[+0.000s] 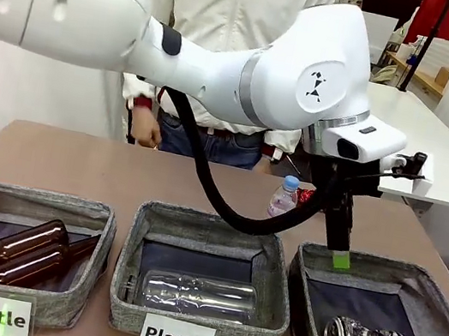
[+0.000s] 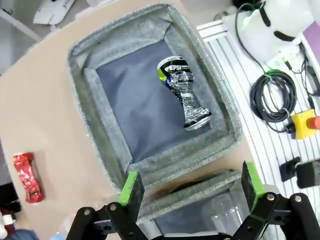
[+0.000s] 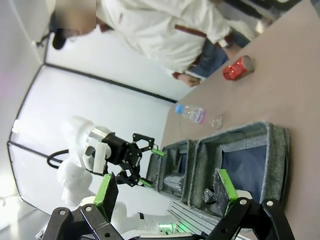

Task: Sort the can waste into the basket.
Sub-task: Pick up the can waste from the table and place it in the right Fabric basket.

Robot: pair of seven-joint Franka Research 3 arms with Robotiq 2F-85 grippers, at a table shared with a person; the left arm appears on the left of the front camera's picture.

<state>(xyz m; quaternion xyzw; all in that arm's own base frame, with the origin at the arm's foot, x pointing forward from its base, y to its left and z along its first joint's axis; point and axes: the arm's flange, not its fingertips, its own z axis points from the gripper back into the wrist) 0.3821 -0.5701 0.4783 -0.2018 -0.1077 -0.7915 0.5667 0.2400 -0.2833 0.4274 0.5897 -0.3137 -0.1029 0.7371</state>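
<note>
Dark can (image 2: 182, 92) lies in basket (image 2: 80, 60); red can (image 2: 27, 176) outside, at basket's 8 o'clock in L wrist view. L gripper (image 2: 191, 185) over basket rim, fingers apart, empty. R gripper (image 3: 165, 187) also apart, empty.

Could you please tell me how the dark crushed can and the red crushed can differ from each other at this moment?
Colour: the Pepsi can is black and silver with a green mark; the red can is shiny red.
Place: the Pepsi can lies inside the Can basket; the red can lies on the bare table outside it.
Both are crushed and lie on their sides.
</note>
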